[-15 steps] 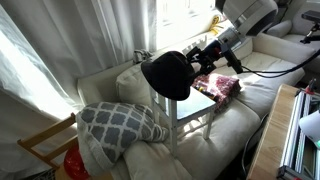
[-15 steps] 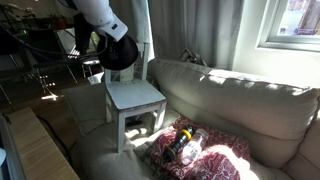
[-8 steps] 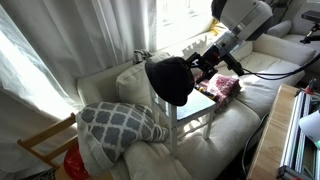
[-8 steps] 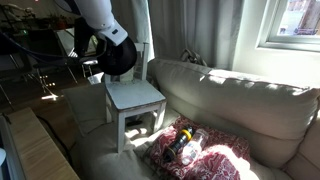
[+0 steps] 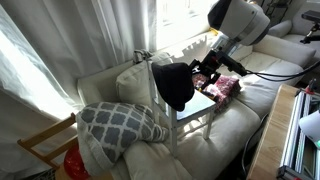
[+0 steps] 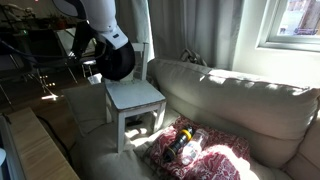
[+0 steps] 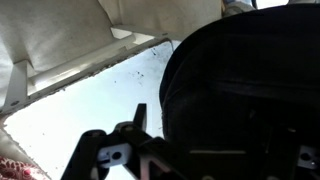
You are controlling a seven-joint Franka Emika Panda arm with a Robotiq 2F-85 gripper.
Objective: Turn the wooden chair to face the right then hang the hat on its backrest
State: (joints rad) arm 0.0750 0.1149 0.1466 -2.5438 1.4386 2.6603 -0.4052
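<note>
My fingers (image 7: 139,115) look spread. In the wrist view, the one I can make out stands clear of the hat (image 7: 250,90), with a strip of bright seat between them. Its mate is lost against the black felt, and nothing is pinched. The hat fills the right of that view. In an exterior view the hat (image 5: 176,84) hangs at frame centre against the backrest (image 5: 154,72), crown toward the seat, just left of the fingers. The wooden chair (image 6: 135,97) stands on the sofa (image 6: 240,100). A patterned cushion (image 5: 120,122) lies lower left of it and a red cloth (image 5: 222,87) to its right. The arm (image 5: 238,18) comes in from the upper right.
</note>
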